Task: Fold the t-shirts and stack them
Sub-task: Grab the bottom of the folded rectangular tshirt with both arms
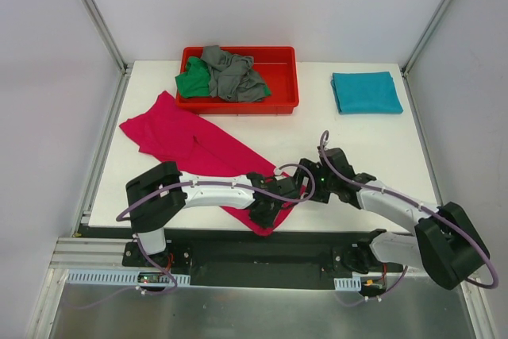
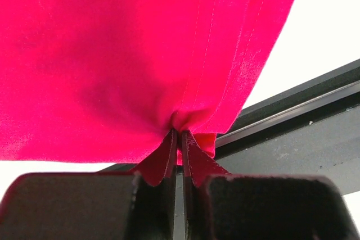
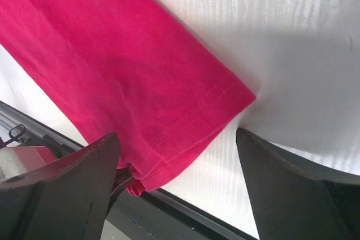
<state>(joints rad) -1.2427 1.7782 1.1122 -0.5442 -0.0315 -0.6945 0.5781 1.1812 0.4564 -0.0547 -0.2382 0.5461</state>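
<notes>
Magenta cloth takes up the near left of the surface (image 1: 357,156). The pink t-shirt (image 1: 186,136) lies flattened on a slant from the far left down to the near edge, where its hem hangs slightly over. The left hand (image 2: 179,139) is pinched shut on that hem, and the fabric puckers into its closed tips. Just beside it, the right hand (image 3: 175,139) stands wide open, its fingers straddling the hem's corner and gripping nothing.

To my eye the step is getting a second hold for the fold. The right hand should come down past the stitched line before closing, so it catches every layer rather than just the lip. Then both hands should rise together, keeping the hem taut between them and low enough that the rest of the shirt doesn't drag. The left pinch looks small and might slip.

The teal t-shirt (image 1: 367,92) sits folded at the far right. The green (image 1: 193,82) and grey (image 1: 234,73) ones lie crumpled in the red tray (image 1: 238,105).
</notes>
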